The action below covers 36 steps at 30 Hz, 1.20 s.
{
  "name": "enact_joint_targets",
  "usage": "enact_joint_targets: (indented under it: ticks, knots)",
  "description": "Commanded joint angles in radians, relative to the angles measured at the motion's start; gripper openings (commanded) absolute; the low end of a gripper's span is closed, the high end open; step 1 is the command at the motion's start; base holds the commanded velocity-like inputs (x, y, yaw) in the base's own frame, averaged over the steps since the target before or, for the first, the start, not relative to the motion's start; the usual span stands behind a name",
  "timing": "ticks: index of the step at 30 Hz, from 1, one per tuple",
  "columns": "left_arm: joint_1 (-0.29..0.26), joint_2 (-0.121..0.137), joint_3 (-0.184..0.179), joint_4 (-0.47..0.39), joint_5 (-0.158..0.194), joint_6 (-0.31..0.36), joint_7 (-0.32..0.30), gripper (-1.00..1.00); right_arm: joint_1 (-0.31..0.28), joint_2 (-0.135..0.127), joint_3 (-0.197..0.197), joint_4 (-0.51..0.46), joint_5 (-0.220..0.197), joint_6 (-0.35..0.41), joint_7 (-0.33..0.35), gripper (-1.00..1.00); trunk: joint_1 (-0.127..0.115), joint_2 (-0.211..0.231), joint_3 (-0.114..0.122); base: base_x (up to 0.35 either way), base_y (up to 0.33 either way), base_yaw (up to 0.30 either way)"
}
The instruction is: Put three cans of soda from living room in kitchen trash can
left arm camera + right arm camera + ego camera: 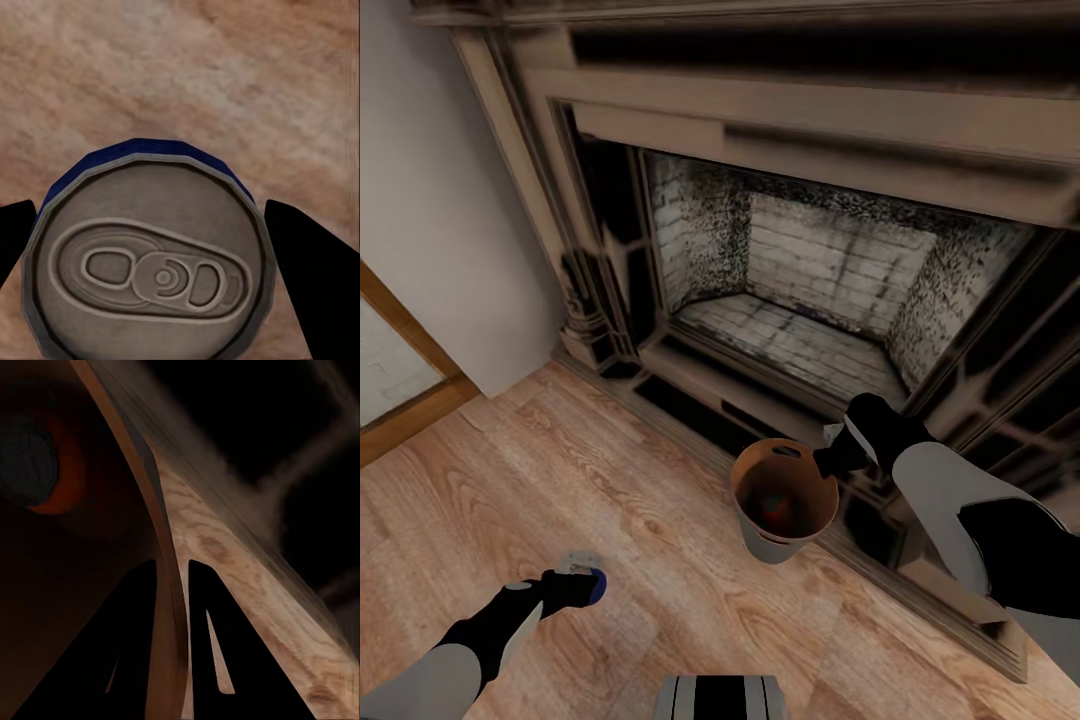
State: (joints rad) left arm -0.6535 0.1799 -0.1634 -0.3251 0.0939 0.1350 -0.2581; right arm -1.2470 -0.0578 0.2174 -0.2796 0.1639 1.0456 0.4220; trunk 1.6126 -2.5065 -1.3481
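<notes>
My right gripper is shut on the rim of the trash can, a small tapered bucket, brown inside and pale grey outside, standing at the fireplace's base. One soda can, red-orange, lies in its bottom. In the right wrist view the fingers straddle the bucket's wall, and the can inside shows dim. My left gripper is shut on a second soda can with a silvery top and dark blue side, low over the wood floor. The left wrist view shows that can's top between both fingers.
A dark-framed fireplace with a pale brick firebox rises just behind the bucket. A white wall and a wood-framed glass door stand at the left. Warm wood floor stretches between my arms. My base shows at the bottom.
</notes>
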Motion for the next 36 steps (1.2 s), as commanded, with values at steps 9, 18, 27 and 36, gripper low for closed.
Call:
enact_joint_targets:
  ticks: [9, 18, 27, 36]
  knots:
    - [0.000, -0.002, 0.000, 0.032, 0.011, -0.049, 0.001, -1.00, 0.000, 0.000, -0.003, 0.000, -0.005, 0.002, 0.002, -1.00, 0.000, 0.000, 0.000, 0.000, 0.000, 0.000]
    - [0.000, -0.001, 0.000, 0.034, 0.012, -0.054, 0.002, -1.00, -0.006, 0.000, -0.001, 0.000, -0.005, 0.002, 0.004, -1.00, -0.001, 0.000, 0.004, 0.000, 0.000, 0.000]
    - [-0.003, -0.032, 0.010, -0.002, 0.012, -0.003, -0.008, -1.00, 0.047, -0.015, 0.013, -0.042, 0.035, 0.002, 0.026, -1.00, -0.005, 0.002, 0.039, 0.000, 0.000, 0.000]
    - [-0.004, -0.028, 0.012, -0.020, 0.013, 0.003, -0.020, -1.00, 0.099, -0.015, 0.014, -0.041, -0.023, 0.002, 0.026, -1.00, -0.009, 0.004, 0.074, 0.000, 0.000, 0.000]
